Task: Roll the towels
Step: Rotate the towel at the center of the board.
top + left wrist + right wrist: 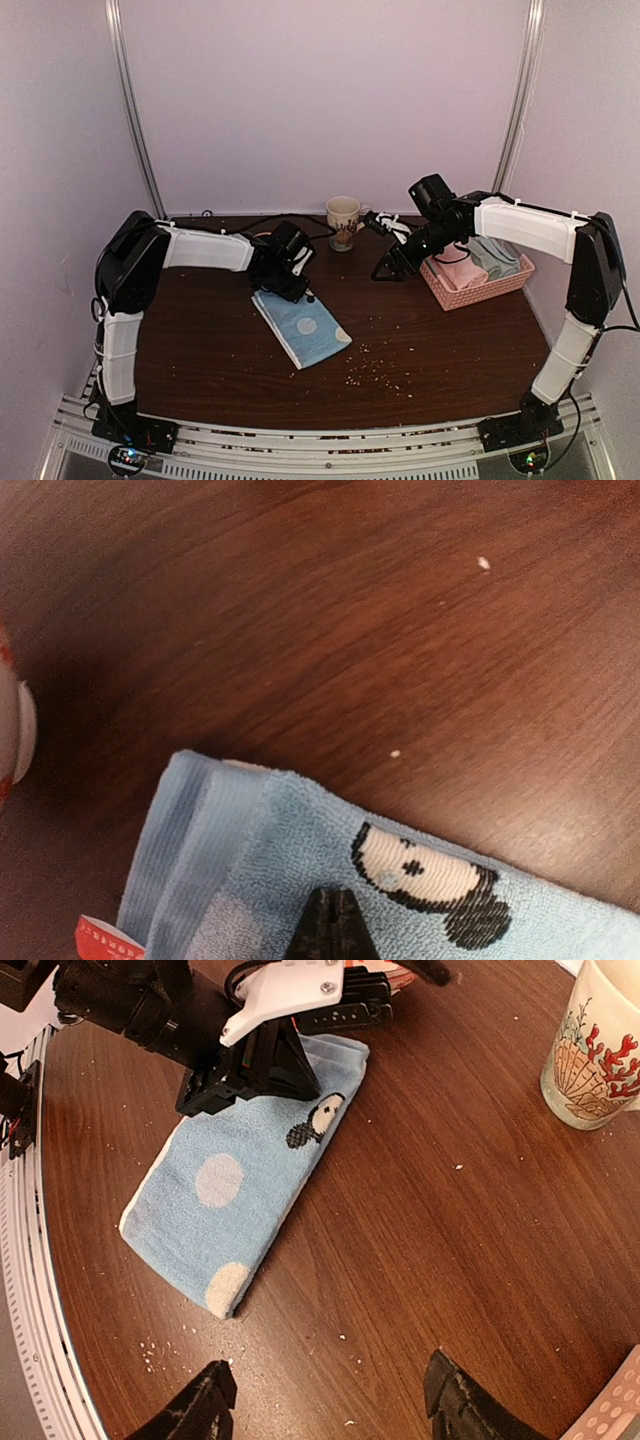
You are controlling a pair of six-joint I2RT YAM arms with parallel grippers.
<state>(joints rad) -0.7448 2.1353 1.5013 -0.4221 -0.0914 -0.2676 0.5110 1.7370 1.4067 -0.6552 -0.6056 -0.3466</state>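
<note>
A light blue towel with pale round patches lies flat and folded on the dark wooden table, also in the right wrist view. My left gripper is shut, its tips together on the towel's far end beside a small black-and-cream patch; the gripper also shows in the left wrist view and the right wrist view. My right gripper is open and empty above bare table, to the right of the towel. A pale pink towel and a sage green towel lie in the basket.
A pink lattice basket stands at the right; its corner shows in the right wrist view. A patterned mug stands at the back centre, also in the right wrist view. Crumbs are scattered near the towel's front.
</note>
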